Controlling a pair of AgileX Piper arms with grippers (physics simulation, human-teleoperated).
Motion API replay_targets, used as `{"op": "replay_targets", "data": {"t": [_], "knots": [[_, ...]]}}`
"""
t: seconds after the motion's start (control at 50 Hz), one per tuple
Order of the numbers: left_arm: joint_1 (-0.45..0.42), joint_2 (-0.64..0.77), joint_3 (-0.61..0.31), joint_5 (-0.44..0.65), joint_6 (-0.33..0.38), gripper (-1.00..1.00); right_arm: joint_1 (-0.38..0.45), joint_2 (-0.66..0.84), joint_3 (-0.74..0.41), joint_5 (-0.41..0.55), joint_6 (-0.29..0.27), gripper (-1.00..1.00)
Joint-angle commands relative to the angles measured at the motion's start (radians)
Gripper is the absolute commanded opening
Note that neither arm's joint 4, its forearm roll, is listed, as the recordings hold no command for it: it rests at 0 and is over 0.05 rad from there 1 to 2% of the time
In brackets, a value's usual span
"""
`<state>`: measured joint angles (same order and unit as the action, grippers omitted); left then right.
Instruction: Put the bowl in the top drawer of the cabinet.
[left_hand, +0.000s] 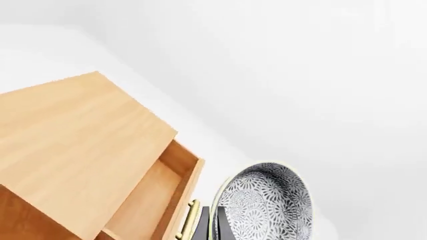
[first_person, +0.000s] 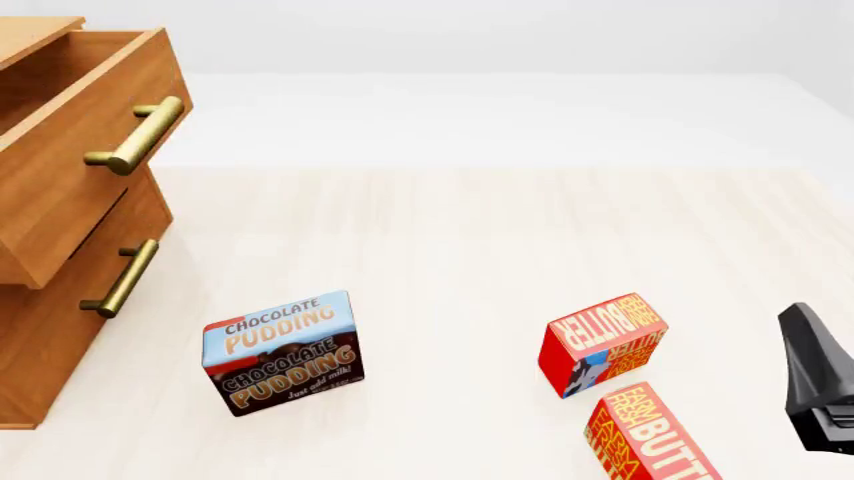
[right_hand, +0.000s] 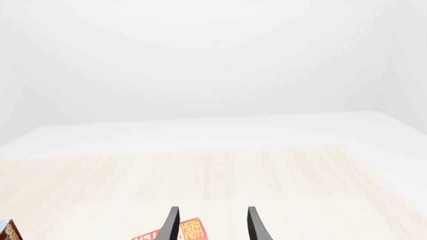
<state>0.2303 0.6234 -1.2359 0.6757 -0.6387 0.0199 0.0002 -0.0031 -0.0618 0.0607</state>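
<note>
**Bowl held on edge beside the open top drawer**

Clearly, the left wrist view shows the bowl (left_hand: 267, 202) tipped up on its edge, its grey-black flower pattern facing the camera. The dark fingers (left_hand: 220, 225) of the left gripper (left_hand: 212, 227) clamp its pale rim. Just beside it is the top drawer (left_hand: 157, 197), pulled out of the cabinet (left_hand: 73, 145), with the bare wooden inside showing and the brass handle (left_hand: 189, 220) close to the bowl's rim. The bowl is outside the drawer, not in it.

From the front, the drawer stands open at the left edge, above the shut lower drawer (first_person: 67, 300). The bowl and the left arm are out of that view. On the table (first_person: 467, 240) sit a chocolate pudding box (first_person: 283, 352) and two red butter boxes (first_person: 603, 343), one behind the other. The right gripper (right_hand: 212, 225) hangs low near the butter boxes, its fingers set moderately apart and holding nothing.
</note>
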Motion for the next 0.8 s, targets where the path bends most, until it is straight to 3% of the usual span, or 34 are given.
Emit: {"op": "replay_targets", "data": {"t": [0.02,0.12,0.24,0.4,0.62,0.8], "knots": [[0.080,-0.049,0.135,-0.096,-0.184,-1.00,0.001,0.000,0.000,-0.002,0.001,1.00],[0.074,-0.090,0.216,-0.144,-0.270,-1.00,0.001,0.000,0.000,-0.002,0.000,1.00],[0.074,-0.112,0.245,-0.172,-0.312,-1.00,0.001,0.000,0.000,-0.002,0.000,1.00],[0.135,-0.143,0.304,-0.205,-0.368,-1.00,-0.004,0.000,0.000,-0.001,0.004,1.00],[0.194,-0.177,0.314,-0.192,-0.390,-1.00,-0.001,0.000,0.000,0.000,0.003,1.00],[0.167,-0.187,0.314,-0.180,-0.374,-1.00,-0.003,0.000,0.000,-0.011,-0.004,1.00]]}}
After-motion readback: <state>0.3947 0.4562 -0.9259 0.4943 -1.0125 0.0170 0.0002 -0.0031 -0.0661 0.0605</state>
